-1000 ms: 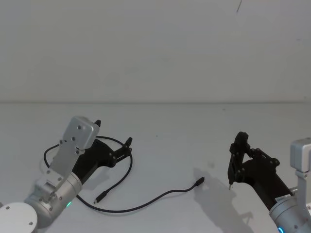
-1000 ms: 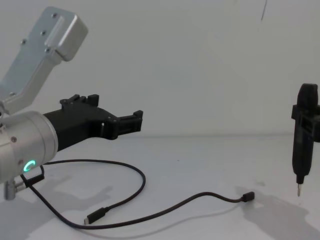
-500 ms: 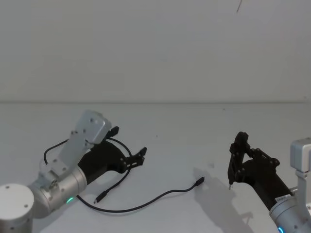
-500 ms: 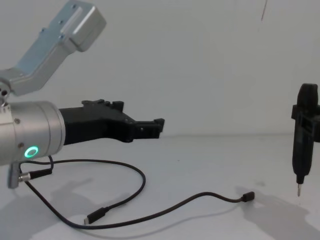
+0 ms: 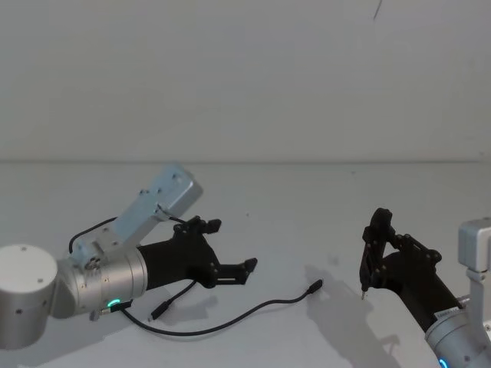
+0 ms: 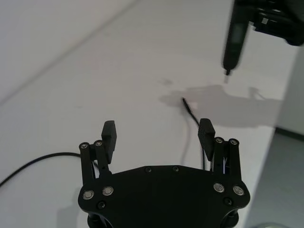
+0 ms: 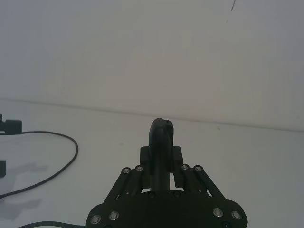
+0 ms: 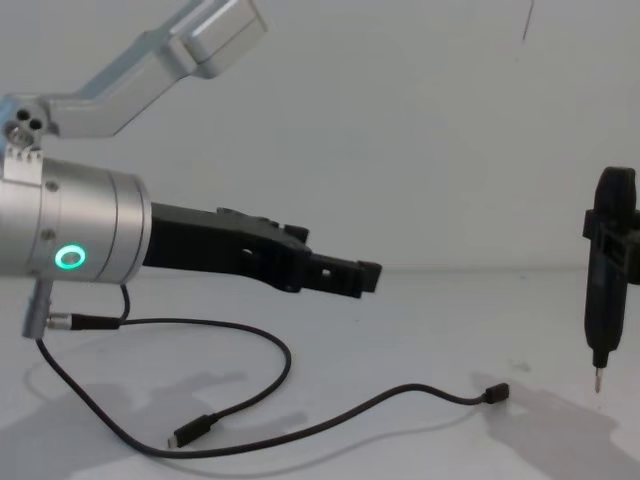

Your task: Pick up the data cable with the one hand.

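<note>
The data cable (image 5: 230, 320) lies loose on the white table, thin and black. One plug (image 5: 314, 287) points toward the right arm and the other plug (image 5: 158, 311) lies under my left arm. From the side the data cable (image 8: 330, 420) curves low across the table. My left gripper (image 5: 229, 247) hovers above its loop, open, with nothing between the fingers. The left gripper (image 6: 158, 132) frames bare table, with the cable (image 6: 192, 114) just beyond one finger. My right gripper (image 5: 381, 247) stays at the right, shut on a black pen-like tool (image 8: 604, 275) that points down.
A short black wire with a silver connector (image 8: 70, 320) hangs from the left arm's silver body (image 8: 70, 235). The tool's metal tip (image 8: 598, 383) hangs just above the table, right of the cable's plug (image 8: 495, 392). A pale wall stands behind.
My left gripper has swung to the right, out over the cable's loop toward the table's middle. The cable and the right arm have not moved.
</note>
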